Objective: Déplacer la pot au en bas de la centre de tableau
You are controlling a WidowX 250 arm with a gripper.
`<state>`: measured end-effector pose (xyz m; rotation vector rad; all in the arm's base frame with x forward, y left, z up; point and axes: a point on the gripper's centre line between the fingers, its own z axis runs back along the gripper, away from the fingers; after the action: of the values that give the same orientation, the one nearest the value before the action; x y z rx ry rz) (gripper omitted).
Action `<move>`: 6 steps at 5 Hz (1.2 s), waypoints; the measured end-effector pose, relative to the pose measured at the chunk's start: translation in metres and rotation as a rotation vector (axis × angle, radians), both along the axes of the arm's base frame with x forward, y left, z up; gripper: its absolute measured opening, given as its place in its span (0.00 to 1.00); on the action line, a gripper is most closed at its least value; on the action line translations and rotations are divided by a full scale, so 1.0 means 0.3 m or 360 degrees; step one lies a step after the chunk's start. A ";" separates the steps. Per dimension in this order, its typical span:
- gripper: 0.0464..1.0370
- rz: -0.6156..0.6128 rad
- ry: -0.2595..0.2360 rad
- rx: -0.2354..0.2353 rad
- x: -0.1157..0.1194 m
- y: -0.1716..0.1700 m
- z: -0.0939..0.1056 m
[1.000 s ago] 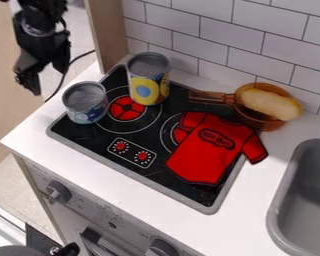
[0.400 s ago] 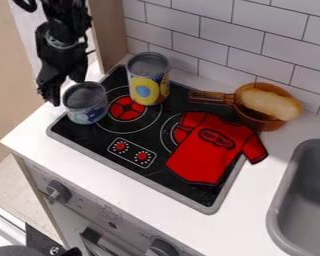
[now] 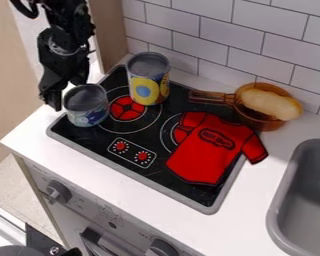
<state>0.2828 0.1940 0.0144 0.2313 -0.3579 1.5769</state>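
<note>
At the upper left, the black gripper (image 3: 66,94) hangs at the back-left rim of a small open silvery can (image 3: 88,114). Its fingers stand apart, one beyond the can's left side and the other behind its rim; whether they touch the can is hard to tell. The can is upright on the left part of the black stovetop (image 3: 149,137). An orange-brown pot (image 3: 258,123) with a handle pointing left sits at the stove's back right corner, holding a long bread-like piece (image 3: 266,102).
A taller yellow-labelled can (image 3: 149,85) stands right of the small can. A red shirt-shaped cloth (image 3: 209,150) lies across the stove's right half. White counter (image 3: 116,187) borders the stove, with a grey sink (image 3: 303,200) at the right and tiled wall behind.
The gripper has come right and slightly down from the left edge to the small can. That can has shifted very slightly toward the front; the pot has stayed in place.
</note>
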 end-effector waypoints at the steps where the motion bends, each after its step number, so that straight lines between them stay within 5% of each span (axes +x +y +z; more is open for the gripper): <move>1: 0.96 -0.0042 0.0026 -0.0053 0.001 -0.024 -0.011; 2: 0.96 -0.0047 0.0042 -0.0120 -0.025 -0.071 -0.043; 3: 0.96 0.0013 0.0033 -0.0103 -0.026 -0.129 -0.055; 6: 0.96 0.0200 -0.0176 0.0069 -0.007 -0.324 -0.029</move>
<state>0.2807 0.0969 0.0056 0.2035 -0.4720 1.7111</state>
